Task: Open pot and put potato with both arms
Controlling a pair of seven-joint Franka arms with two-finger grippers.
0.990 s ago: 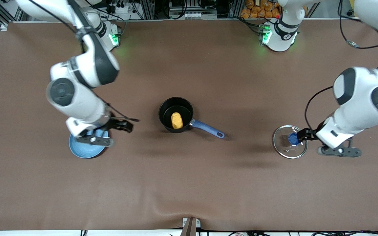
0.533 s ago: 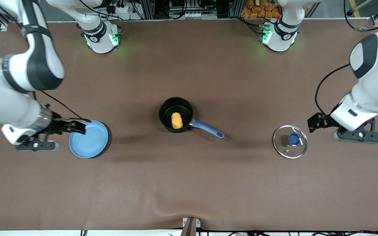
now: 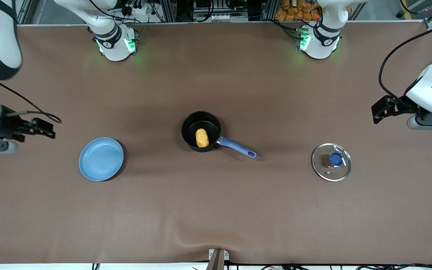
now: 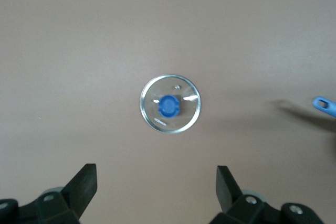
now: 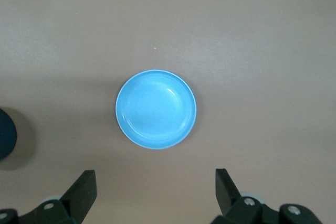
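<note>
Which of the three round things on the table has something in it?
The pot, mid-table: the potato lies inside it. The blue plate toward the right arm's end is bare, and the glass lid toward the left arm's end lies flat.

A light-blue plate (image 3: 101,159) lay on the brown surface (image 3: 216,210) toward the right arm's end; a glass lid (image 3: 331,162) lay flat toward the left arm's end.
</note>
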